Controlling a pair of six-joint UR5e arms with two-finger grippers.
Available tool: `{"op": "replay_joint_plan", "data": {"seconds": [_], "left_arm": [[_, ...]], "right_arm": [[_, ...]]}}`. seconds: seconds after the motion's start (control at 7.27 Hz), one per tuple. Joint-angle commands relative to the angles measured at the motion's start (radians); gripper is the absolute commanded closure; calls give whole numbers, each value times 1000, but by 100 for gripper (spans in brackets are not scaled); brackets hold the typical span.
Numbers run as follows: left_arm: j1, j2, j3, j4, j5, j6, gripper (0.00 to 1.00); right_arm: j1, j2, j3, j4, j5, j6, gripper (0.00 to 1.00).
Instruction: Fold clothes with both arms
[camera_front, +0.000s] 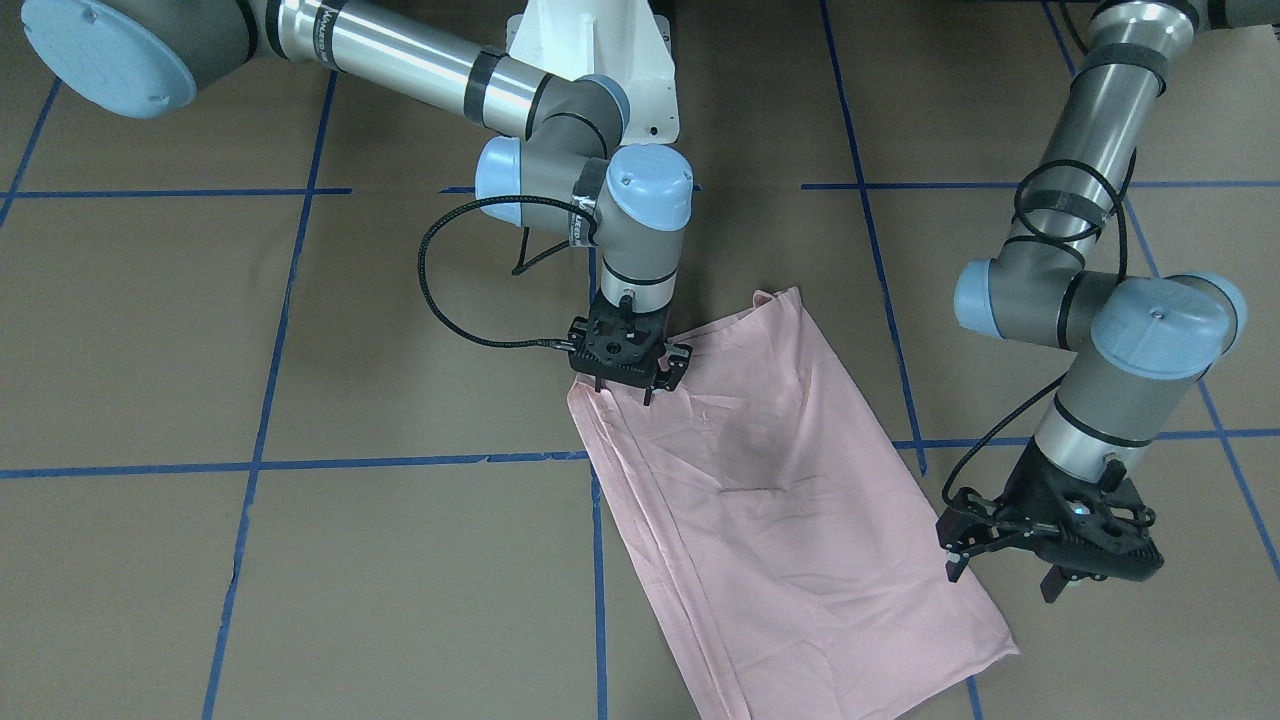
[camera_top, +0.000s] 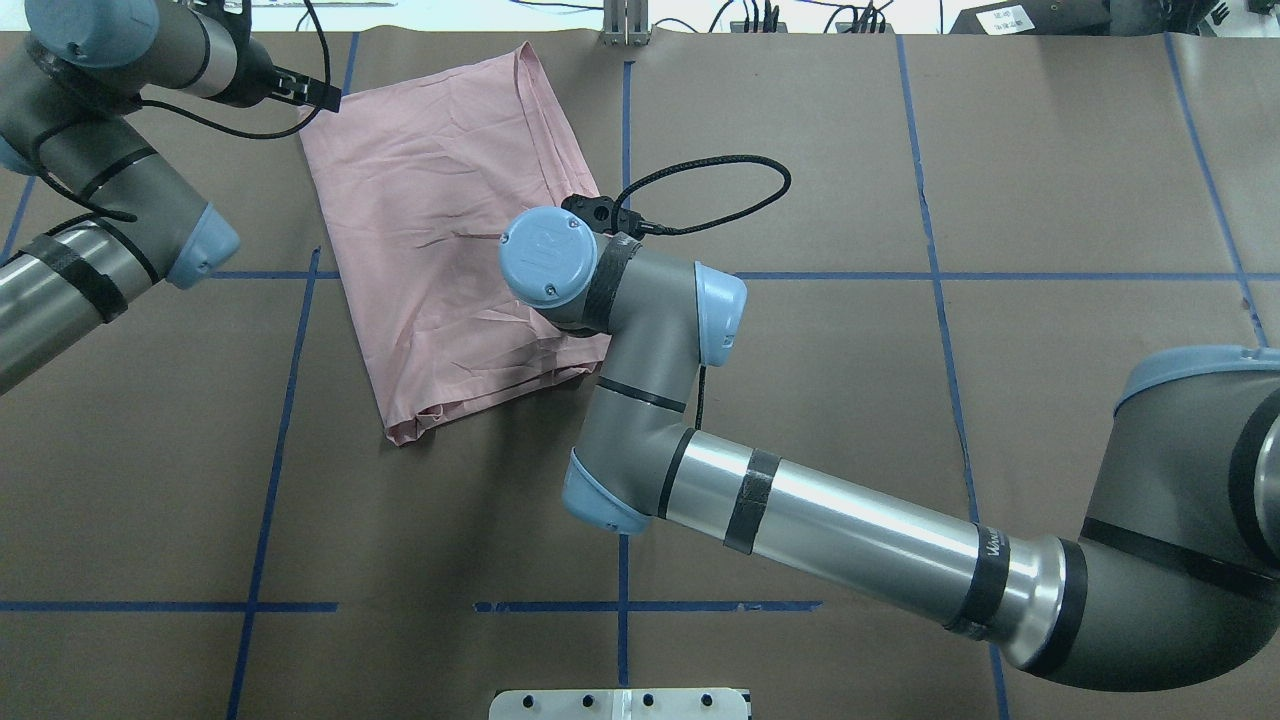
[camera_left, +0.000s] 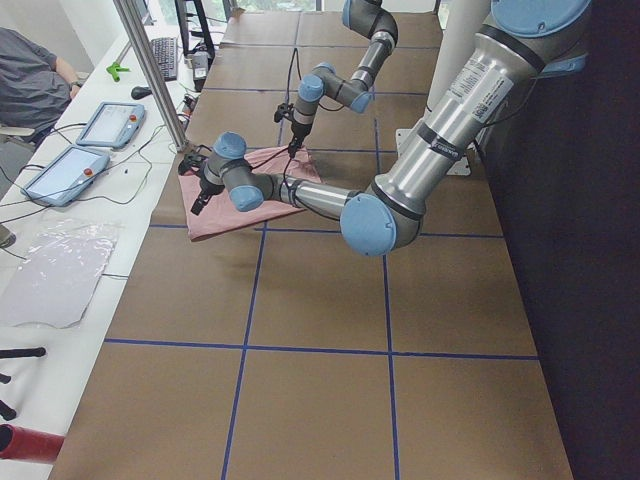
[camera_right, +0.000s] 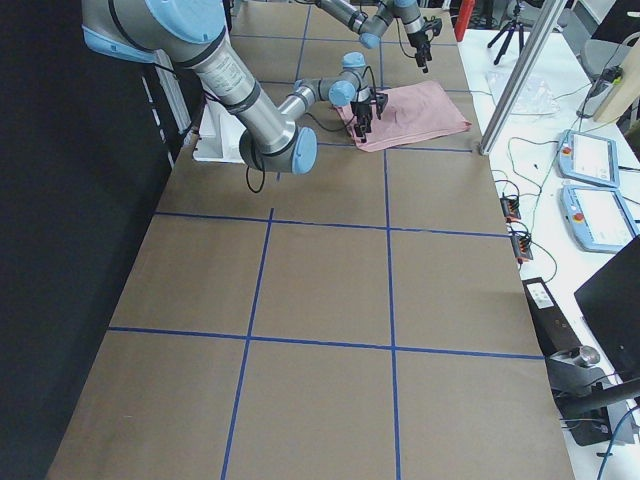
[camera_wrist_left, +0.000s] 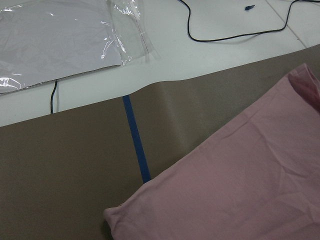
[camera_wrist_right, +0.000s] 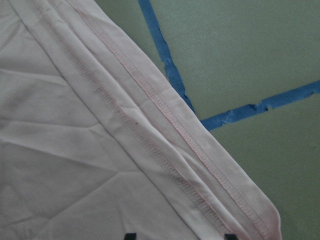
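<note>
Pale pink T-shirt (camera_front: 790, 500), plain side up, lies as a folded rectangle from the centre to the lower right of the front-facing frame, on the brown table (camera_front: 400, 330) gridded with blue tape (camera_front: 300, 466). The right gripper (camera_front: 628, 378), fingers apart, stands over the shirt's upper-left hemmed corner, probably to take it for the next fold; contact cannot be judged. The left gripper (camera_front: 1005, 555), likewise spread, hovers just off the right edge, holding nothing.

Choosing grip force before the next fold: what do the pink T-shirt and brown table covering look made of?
T-shirt: thin matte knit fabric, likely cotton; it creases softly and shows stitched hems. Table covering: probably brown kraft paper, matte; its edge lifts in a sheet-like wave in the left wrist view.
</note>
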Motion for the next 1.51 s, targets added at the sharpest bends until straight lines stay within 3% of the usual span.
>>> {"op": "replay_joint_plan", "data": {"seconds": [0.0, 0.14, 0.28, 0.41, 0.55, 0.69, 0.83, 1.1, 1.38], "left_arm": [[0, 1, 0, 0, 0, 0, 0], [0, 1, 0, 0, 0, 0, 0], [0, 1, 1, 0, 0, 0, 0], [0, 1, 0, 0, 0, 0, 0], [0, 1, 0, 0, 0, 0, 0], [0, 1, 0, 0, 0, 0, 0], [0, 1, 0, 0, 0, 0, 0], [0, 1, 0, 0, 0, 0, 0], [3, -1, -11, 1, 0, -2, 0]], "right_arm": [[-5, -4, -1, 9, -1, 6, 35], [-6, -4, -4, 11, -1, 13, 38], [-8, -4, -4, 11, -1, 15, 51], [-8, -4, -6, 11, -1, 15, 79], [-8, -6, -6, 11, -1, 13, 79], [-8, -6, -6, 11, -1, 15, 93], [-8, -4, -6, 11, -1, 15, 100], [-5, 2, 6, 14, 2, 21, 100], [-5, -57, 90, 11, 5, 20, 100]]}}
